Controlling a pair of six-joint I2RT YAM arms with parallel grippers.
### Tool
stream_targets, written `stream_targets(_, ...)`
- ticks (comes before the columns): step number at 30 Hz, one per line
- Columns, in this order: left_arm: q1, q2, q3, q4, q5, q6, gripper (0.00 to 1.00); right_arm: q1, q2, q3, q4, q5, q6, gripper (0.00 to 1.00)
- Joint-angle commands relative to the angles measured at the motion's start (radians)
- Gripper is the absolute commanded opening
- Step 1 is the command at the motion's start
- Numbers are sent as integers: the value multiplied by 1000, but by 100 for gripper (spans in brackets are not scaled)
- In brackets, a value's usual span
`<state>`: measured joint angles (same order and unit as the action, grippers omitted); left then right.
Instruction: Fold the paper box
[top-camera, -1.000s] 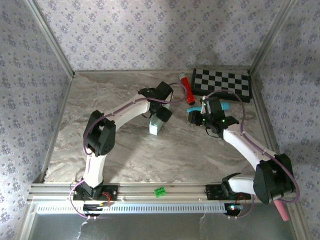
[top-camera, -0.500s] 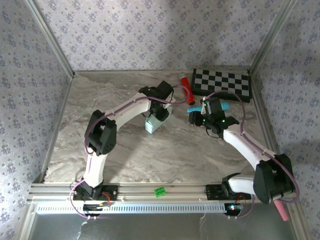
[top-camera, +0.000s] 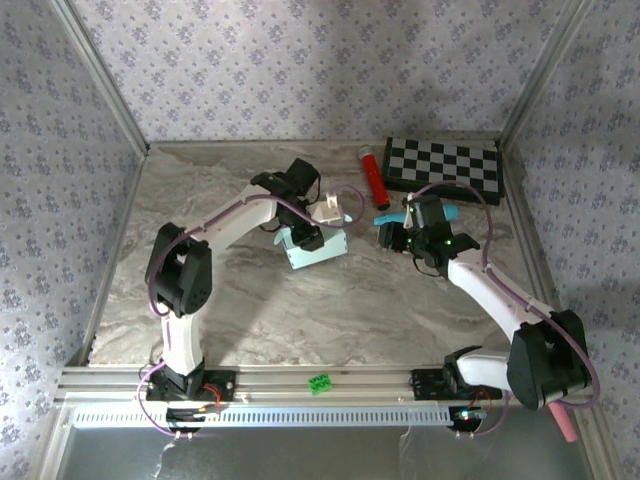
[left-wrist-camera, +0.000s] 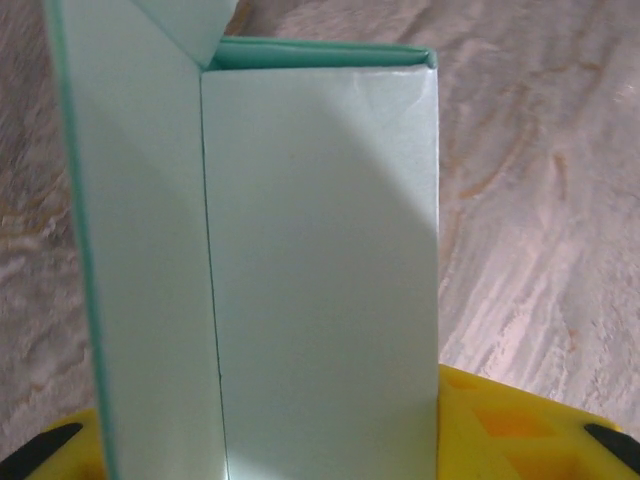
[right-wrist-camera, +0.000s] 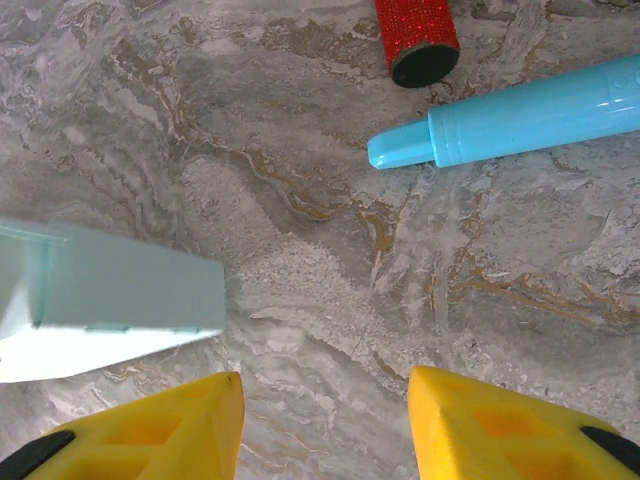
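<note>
The left pincer (top-camera: 306, 236) is closed on the paper box (top-camera: 320, 250). In the left wrist view the pale mint-green card (left-wrist-camera: 320, 250) goes down between the two yellow fingers (left-wrist-camera: 520, 430) and touches both of them. A folded edge runs from top to bottom on its left part. The upper end of the box shows a darker green rim.

From above, the box is held above the marble tabletop (top-camera: 200, 200), a little left of the middle, directly under and at the near side of the left pincer. A white piece (top-camera: 331, 208) stands up just beside this pincer, at the far side. I cannot tell if it is a flap of the box.

The right pincer (right-wrist-camera: 325, 385) has its yellow fingers apart, and between them there is only bare tabletop. It holds nothing and touches nothing. In its own camera the box (right-wrist-camera: 110, 290) is at the left, near the left finger but apart from it. One face is mint green and a white face is below it.

A light blue cylinder (right-wrist-camera: 530, 120) lies beyond the right pincer, with its narrow end toward the box. A red glittering cylinder (right-wrist-camera: 418, 35) lies behind it. At the far right of the tabletop is a checkerboard (top-camera: 445, 165) with black and white squares, well apart from the box.
</note>
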<state>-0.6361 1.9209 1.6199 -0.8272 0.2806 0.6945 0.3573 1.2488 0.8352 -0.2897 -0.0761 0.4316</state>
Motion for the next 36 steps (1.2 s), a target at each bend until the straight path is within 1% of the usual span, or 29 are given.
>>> stream_targets(1, -5, -43, -24, -19, 94, 212, 45, -8, -21, -10, -23, 22, -1, 49)
stream_targets(3, -8, -56, -45, -18, 97, 268, 45, -8, -22, -13, -23, 22, 1, 49)
stream_targets(7, -18, -69, -55, -28, 85, 327, 45, -8, -20, -21, -19, 22, 1, 49)
stream_targets(14, -67, -36, -30, -53, -14, 338, 45, -8, -15, -31, -7, 15, 5, 49)
stream_targets(17, -77, -18, -22, -62, -45, 331, 48, -8, -10, -31, -5, 3, 1, 49)
stream_targets(19, -87, -10, -24, -62, -68, 322, 53, -7, -7, -31, -1, -6, -1, 49)
stream_targets(23, -95, -5, -15, -64, -74, 305, 60, -8, -4, -31, 7, -20, -4, 49)
stream_targets(25, -96, -4, -2, -71, -68, 293, 67, -8, 1, -30, 11, -29, -4, 49)
stream_targets(26, -98, -7, 4, -73, -67, 289, 75, -8, 3, -29, 14, -34, -6, 49)
stream_targets(27, -98, -7, 10, -80, -64, 286, 97, -8, 6, -27, 15, -41, -8, 50)
stream_targets(28, -100, -9, 14, -80, -64, 281, 99, -8, 7, -26, 17, -46, -10, 50)
stream_targets(33, -102, -23, 45, -78, -66, 240, 99, 4, 18, -7, 10, -71, -31, 50)
stream_targets(36, -101, -62, 41, -40, -67, 189, 99, 17, 18, 13, -5, -76, -52, 51)
